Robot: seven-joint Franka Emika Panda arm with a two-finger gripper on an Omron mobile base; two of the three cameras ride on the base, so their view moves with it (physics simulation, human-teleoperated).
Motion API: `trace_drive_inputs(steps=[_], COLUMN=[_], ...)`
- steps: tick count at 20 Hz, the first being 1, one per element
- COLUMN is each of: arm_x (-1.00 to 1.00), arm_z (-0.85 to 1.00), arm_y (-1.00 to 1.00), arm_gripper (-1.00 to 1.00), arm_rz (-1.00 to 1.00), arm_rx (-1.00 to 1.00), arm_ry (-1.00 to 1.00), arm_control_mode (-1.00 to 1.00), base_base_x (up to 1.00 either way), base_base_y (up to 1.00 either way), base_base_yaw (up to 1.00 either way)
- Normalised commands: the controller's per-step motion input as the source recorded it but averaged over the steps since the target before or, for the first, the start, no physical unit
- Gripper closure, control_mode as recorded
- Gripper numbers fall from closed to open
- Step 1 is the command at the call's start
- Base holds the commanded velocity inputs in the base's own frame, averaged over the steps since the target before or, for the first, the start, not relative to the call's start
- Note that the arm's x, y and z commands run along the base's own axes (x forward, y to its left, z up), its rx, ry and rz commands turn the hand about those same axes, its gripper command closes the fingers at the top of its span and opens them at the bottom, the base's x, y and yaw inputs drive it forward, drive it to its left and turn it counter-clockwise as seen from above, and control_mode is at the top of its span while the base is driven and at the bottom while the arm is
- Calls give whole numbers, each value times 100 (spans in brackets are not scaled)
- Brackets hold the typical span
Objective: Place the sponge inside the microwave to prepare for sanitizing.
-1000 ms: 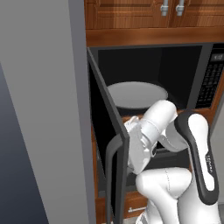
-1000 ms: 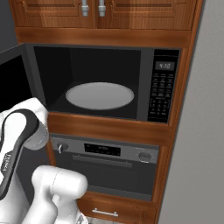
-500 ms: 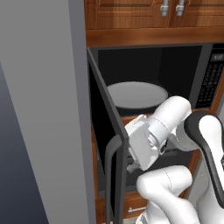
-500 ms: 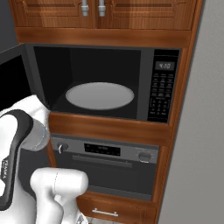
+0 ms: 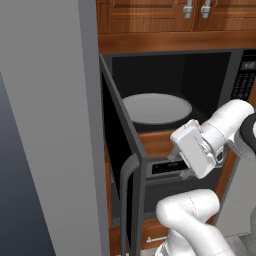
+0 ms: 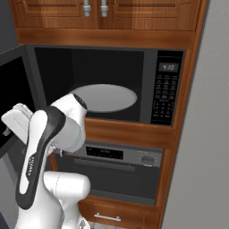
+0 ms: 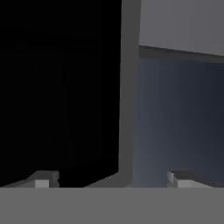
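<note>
We see the microwave (image 6: 107,80) with its door (image 5: 120,165) swung wide and the turntable plate (image 6: 105,97) bare. The pincer (image 7: 111,179), jaws spread and holding nothing, sits low beside the door's free edge and faces that edge, not the cavity, which lies above and to its right. We cannot place the sponge, so its bearing from the pincer remains open; we judge it must be found first.
</note>
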Motion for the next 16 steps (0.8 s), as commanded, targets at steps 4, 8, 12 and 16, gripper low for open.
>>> trace_drive_inputs(steps=[4,8,12,16], arm_x=[33,27,18,0], arm_z=[-16,-44,-27,0], arm_y=[-40,-36,-33,-31], arm_gripper=[-100,-100,-100,-100], arm_rz=[0,0,0,-5], arm_rx=[-26,-54,-61,-40], arm_ry=[-24,-26,-20,-1], arm_control_mode=[-100,-100,-100,-100], base_base_x=[0,0,0,0], base_base_y=[0,0,0,0], base_base_yaw=[0,0,0,0])
